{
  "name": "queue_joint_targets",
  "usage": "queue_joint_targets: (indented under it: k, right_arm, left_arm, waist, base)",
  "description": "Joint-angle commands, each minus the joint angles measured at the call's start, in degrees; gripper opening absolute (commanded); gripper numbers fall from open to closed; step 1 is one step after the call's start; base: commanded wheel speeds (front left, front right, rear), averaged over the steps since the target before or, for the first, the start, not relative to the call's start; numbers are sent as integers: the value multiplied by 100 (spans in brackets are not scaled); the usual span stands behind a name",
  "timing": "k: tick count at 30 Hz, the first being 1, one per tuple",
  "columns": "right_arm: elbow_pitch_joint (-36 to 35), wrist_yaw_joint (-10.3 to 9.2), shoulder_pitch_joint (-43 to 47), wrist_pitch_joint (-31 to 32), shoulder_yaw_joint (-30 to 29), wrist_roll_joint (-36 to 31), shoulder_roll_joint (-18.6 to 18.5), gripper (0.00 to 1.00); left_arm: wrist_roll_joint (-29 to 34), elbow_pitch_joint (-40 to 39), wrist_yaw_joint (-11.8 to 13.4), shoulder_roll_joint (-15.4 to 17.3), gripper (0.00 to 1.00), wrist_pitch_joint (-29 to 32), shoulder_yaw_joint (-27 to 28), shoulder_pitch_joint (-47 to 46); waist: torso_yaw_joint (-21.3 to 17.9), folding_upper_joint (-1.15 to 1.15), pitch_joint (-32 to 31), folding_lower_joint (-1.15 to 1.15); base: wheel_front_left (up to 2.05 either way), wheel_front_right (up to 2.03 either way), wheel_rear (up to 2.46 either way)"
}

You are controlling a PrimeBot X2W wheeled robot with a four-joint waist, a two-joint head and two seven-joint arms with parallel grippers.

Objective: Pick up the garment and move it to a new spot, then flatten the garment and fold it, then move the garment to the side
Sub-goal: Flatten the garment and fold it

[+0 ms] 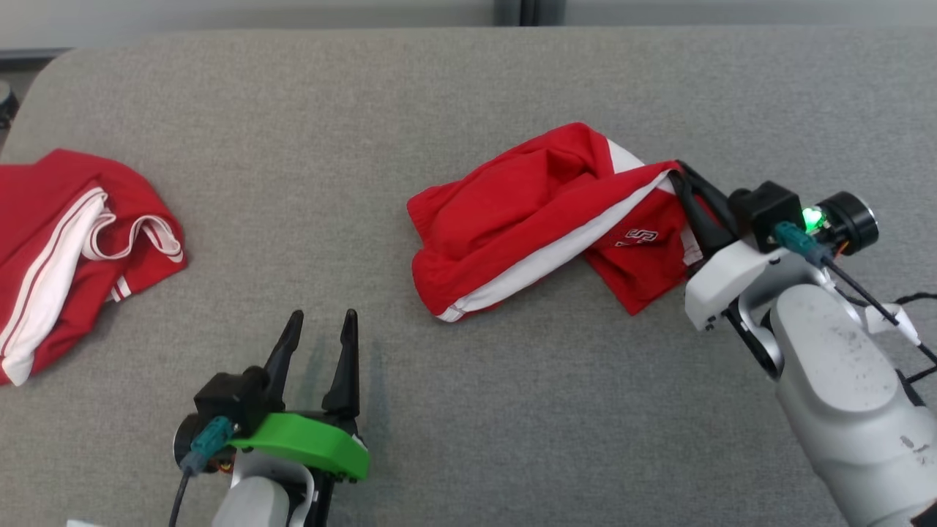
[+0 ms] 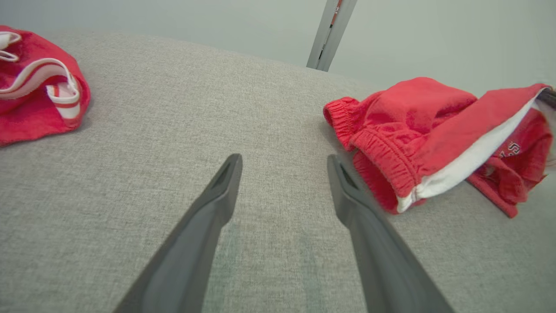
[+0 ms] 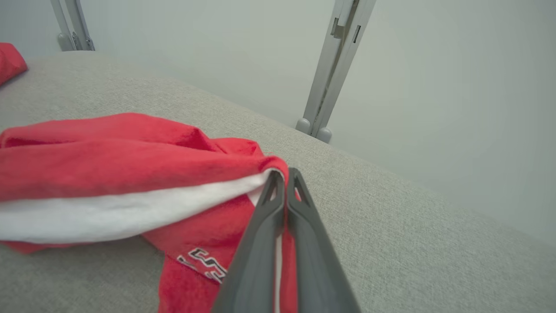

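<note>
**Head view**
- Bench (image 1: 293,110): grey woven cover, carries every item listed
- Garment (image 1: 512,219): red cloth with a broad white stripe, lying crumpled and doubled over on the bench; dark-and-white lettering (image 1: 635,237) on its lower layer
- Right jaws: at the garment's right end, fingers (image 1: 704,218) pressed together and clamped on the hem where red meets white
- White forearm (image 1: 834,366): just right of the garment, with a green light (image 1: 811,217) at the wrist
- Left jaws: nearer the robot than the garment and to its left, well apart from it; fingers (image 1: 344,362) spread, bare bench between them, nothing held
- Second red garment (image 1: 66,241): white-striped, crumpled, far left of the garment

**Left wrist view**
- Left jaws: wide apart above bare bench
- Garment: beyond the jaws and to their right, not touching them; gathered elastic band (image 2: 382,156) at the near end; the stripe rises towards the far end, where a dark tip of the right jaws meets the cloth
- Second red garment: well to the garment's left
- Grey post (image 2: 330,34): stands behind the garment against a pale wall

**Right wrist view**
- Right jaws: together, a thin strip of red and white cloth pinched between them
- Garment: stretches left from the pinched corner, upper fold rising towards the tips; lettering on the layer beneath the fingers
- Second red garment: only a corner shows, far left of the garment
</note>
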Motion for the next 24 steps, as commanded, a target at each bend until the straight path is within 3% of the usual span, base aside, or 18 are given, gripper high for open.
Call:
queue_joint_targets:
  k: [1,3,4,5,7,8,13,20,24]
  right_arm:
    - [166,-8,-188,-10,-18,-59,-19,0]
    - [506,-9,-417,-26,-14,-133,-21,4]
    - [677,-8,-522,-70,-34,-159,2,19]
    - [823,-8,-598,-78,-18,-230,7,23]
    - [1118,-8,-714,-141,-80,-290,74,41]
    - [1240,-9,-759,-172,-132,-349,104,100]
    - [1375,-8,-622,-260,-576,-420,326,100]
    - [-250,-8,449,-269,-1343,-292,594,100]
    - [-792,-8,1145,-264,-1580,-177,717,100]
  left_arm:
    - [-33,-32,-17,17,100,-5,-16,-170]
    - [-49,-58,-17,17,100,-5,-70,-271]
    - [-52,-66,-17,16,100,-5,-93,-313]
    - [-55,-75,-17,16,100,-5,-103,-343]
    - [-64,-69,-17,16,100,-5,-110,-410]
    - [-67,-56,-17,16,100,-5,-104,-445]
    - [-32,-48,-17,16,100,-5,16,-466]
    - [301,-95,-17,19,100,-5,364,-202]
    - [509,-111,-17,19,100,-5,519,-4]
  waist:
    - [281,0,485,0]
    - [346,0,647,0]
    - [375,0,700,0]
    - [394,0,743,0]
    - [417,0,789,0]
    - [419,0,801,0]
    - [318,0,688,0]
    - [-32,0,199,0]
    - [-182,0,-141,0]
  base:
    - [0,0,0]
    - [0,0,0]
    - [0,0,0]
    - [0,0,0]
    - [0,0,0]
    - [0,0,0]
    - [0,0,0]
    - [0,0,0]
    - [0,0,0]
